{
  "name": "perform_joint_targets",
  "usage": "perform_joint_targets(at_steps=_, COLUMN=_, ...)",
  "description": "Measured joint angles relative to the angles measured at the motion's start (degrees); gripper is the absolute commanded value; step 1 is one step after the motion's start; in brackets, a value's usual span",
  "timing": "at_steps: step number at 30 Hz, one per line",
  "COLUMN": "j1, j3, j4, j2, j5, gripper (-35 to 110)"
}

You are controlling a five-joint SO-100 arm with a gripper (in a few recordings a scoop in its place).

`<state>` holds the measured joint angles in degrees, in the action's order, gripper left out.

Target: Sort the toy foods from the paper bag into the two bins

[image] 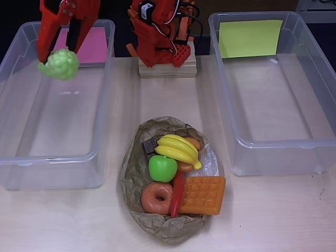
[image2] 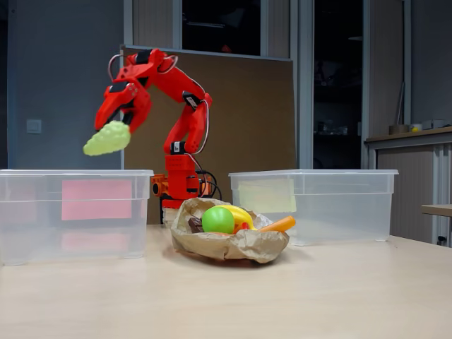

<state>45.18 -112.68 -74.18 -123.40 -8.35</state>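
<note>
Toy foods, bag, two bins — one piece aloft.
We see light-green grapes (image: 60,64) above the pink-labelled bin (image: 31,157); banana (image: 178,149), green apple (image: 162,168), donut (image: 157,198), red chili (image: 177,194), waffle (image: 203,195), chocolate bar (image: 148,145) lie heaped in the crumpled paper bag (image: 136,173); yellow-green-labelled bin (image: 273,142) sits right.

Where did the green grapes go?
The grapes are in the red tool, held in the air above the pink-label bin, on the left in the overhead view.

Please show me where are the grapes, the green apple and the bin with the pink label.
grapes (image: 59,64): overhead view, middle of the bunch in the gripper.
green apple (image: 162,168): overhead view, its top.
bin with the pink label (image2: 42,172): fixed view, front rim.
</note>
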Motion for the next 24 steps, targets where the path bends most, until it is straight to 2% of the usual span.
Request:
perform_joint_targets(at_steps=8, j1=5.8, j3=-4.3, j4=7.6, j2=10.3, j5=-1.0, gripper=23)
perform_joint_targets(at_steps=24, j1=8.6, j3=-4.0, j4=17.0, j2=31.1, j5=-2.0, gripper=28)
